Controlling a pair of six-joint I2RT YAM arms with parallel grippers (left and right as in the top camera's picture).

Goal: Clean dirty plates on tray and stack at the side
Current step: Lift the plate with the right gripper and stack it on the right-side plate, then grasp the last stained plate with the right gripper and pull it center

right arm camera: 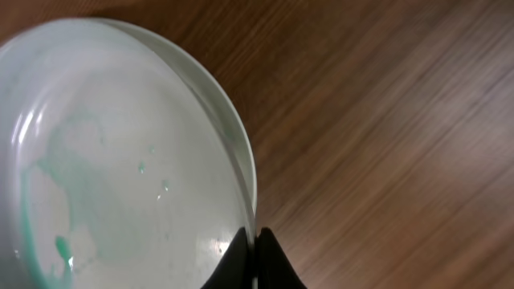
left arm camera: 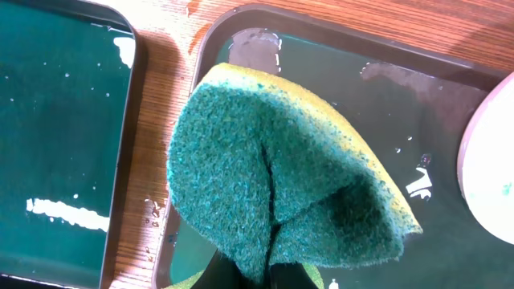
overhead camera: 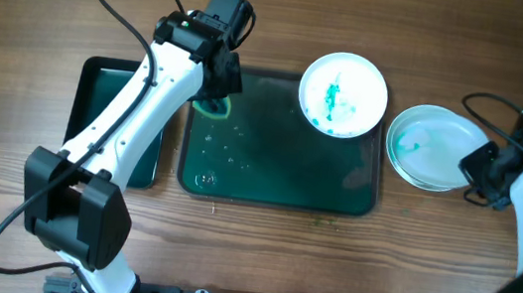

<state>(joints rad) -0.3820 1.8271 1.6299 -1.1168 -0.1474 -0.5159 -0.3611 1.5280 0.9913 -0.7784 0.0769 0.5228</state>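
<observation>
The large dark green tray (overhead camera: 269, 163) lies mid-table, wet with droplets. A white plate (overhead camera: 343, 95) with teal-green smears sits on its far right corner; its edge shows in the left wrist view (left arm camera: 491, 172). A second smeared plate (overhead camera: 430, 145) is held above the wood right of the tray. My right gripper (overhead camera: 473, 171) is shut on its rim (right arm camera: 255, 241), and the plate fills the left half of the right wrist view (right arm camera: 120, 160). My left gripper (left arm camera: 269, 271) is shut on a green-and-yellow sponge (left arm camera: 273, 160), held over the tray's far left corner (overhead camera: 215, 101). A third plate is visible beneath the second.
A smaller, narrower dark tray (overhead camera: 98, 96) holding liquid lies left of the big tray, with a strip of wood between them (left arm camera: 148, 160). Arm bases stand at the near table edge. A black cable loops over the far left of the table.
</observation>
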